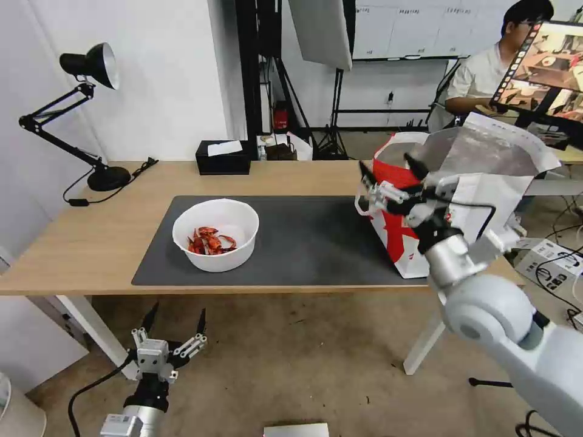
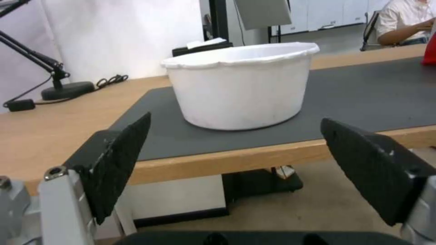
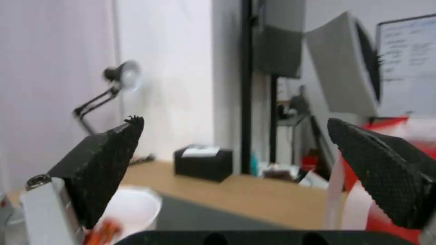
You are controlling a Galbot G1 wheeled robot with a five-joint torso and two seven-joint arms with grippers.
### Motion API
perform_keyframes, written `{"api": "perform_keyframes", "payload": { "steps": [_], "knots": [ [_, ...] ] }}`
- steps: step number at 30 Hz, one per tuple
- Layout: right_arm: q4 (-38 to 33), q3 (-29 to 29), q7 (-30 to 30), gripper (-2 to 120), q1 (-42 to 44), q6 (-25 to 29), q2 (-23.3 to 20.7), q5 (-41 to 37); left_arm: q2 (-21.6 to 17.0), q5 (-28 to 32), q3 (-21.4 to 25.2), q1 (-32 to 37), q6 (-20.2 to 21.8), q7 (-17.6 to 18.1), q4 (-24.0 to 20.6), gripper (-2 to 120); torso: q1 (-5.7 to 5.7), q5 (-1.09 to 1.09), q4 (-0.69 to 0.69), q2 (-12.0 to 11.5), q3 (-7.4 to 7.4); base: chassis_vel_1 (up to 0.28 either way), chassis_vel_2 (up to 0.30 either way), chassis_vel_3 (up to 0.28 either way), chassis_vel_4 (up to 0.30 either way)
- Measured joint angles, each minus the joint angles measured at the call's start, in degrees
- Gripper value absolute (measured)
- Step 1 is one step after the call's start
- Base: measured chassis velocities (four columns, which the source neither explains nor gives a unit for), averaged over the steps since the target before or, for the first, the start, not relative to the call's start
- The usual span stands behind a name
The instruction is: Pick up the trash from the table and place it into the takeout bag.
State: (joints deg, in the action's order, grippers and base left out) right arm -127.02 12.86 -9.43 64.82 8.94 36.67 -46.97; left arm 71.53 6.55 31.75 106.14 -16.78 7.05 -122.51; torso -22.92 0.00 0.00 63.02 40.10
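A white round bowl of red shellfish shells, the trash, stands on the dark grey mat of the light-wood table. The red-and-white takeout bag with foil lining stands open at the mat's right end. My right gripper hangs open and empty above the table, just left of the bag's mouth. My left gripper is open and empty below the table's front edge, in front of the bowl. The right wrist view catches the bowl and the bag's red side.
A black tissue box sits at the table's back edge. A black desk lamp with its cable stands at the back left. A light stand and a seated person are behind the table. Bare floor lies in front.
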Motion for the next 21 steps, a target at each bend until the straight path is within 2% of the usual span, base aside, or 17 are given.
{"api": "perform_keyframes", "payload": {
  "steps": [1,2,5,6,9,10,13,21],
  "knots": [
    [0.2,1.4,2.0,100,3.8,1.0,0.3,1.0,0.0,0.0,0.0,0.3,0.0,0.0,-0.1,100,0.00,-0.01,0.00,0.0,0.00,0.000,0.000,0.000,0.000],
    [0.2,1.4,2.0,100,3.8,1.0,0.3,1.0,0.0,0.0,0.0,0.3,0.0,0.0,-0.1,100,0.00,-0.01,0.00,0.0,0.00,0.000,0.000,0.000,0.000],
    [1.8,4.7,5.9,100,13.3,4.1,3.2,4.9,0.1,0.1,-0.4,1.1,0.0,0.0,-0.4,100,0.00,0.00,0.00,0.0,-0.01,0.000,0.000,0.000,0.000],
    [1.8,4.7,5.9,100,13.3,4.1,3.2,4.9,0.1,0.1,-0.4,1.1,0.0,0.0,-0.4,100,0.00,0.00,0.00,0.0,-0.01,0.000,0.000,0.000,0.000],
    [6.2,6.1,7.2,100,21.4,7.8,8.3,9.8,0.4,-0.1,-1.0,1.3,0.0,0.0,-0.4,100,0.00,0.00,0.00,0.0,0.00,0.000,0.000,0.000,0.000],
    [6.2,6.1,7.2,100,21.4,7.8,8.3,9.8,0.4,-0.1,-1.0,1.3,0.0,0.0,-0.4,100,0.00,0.00,0.00,0.0,0.00,0.000,0.000,0.000,0.000],
    [9.9,6.3,6.9,100,26.9,11.5,12.4,13.7,0.4,-0.6,-1.3,1.3,0.3,-0.1,0.0,100,0.01,0.00,0.00,0.0,0.00,0.000,0.000,0.000,0.000],
    [13.2,6.1,5.8,100,31.3,14.9,14.8,17.3,-0.1,-1.1,-1.3,1.3,0.8,-0.2,0.5,100,0.00,-0.01,0.01,0.0,0.00,0.000,0.000,0.000,0.000]
  ]
}}
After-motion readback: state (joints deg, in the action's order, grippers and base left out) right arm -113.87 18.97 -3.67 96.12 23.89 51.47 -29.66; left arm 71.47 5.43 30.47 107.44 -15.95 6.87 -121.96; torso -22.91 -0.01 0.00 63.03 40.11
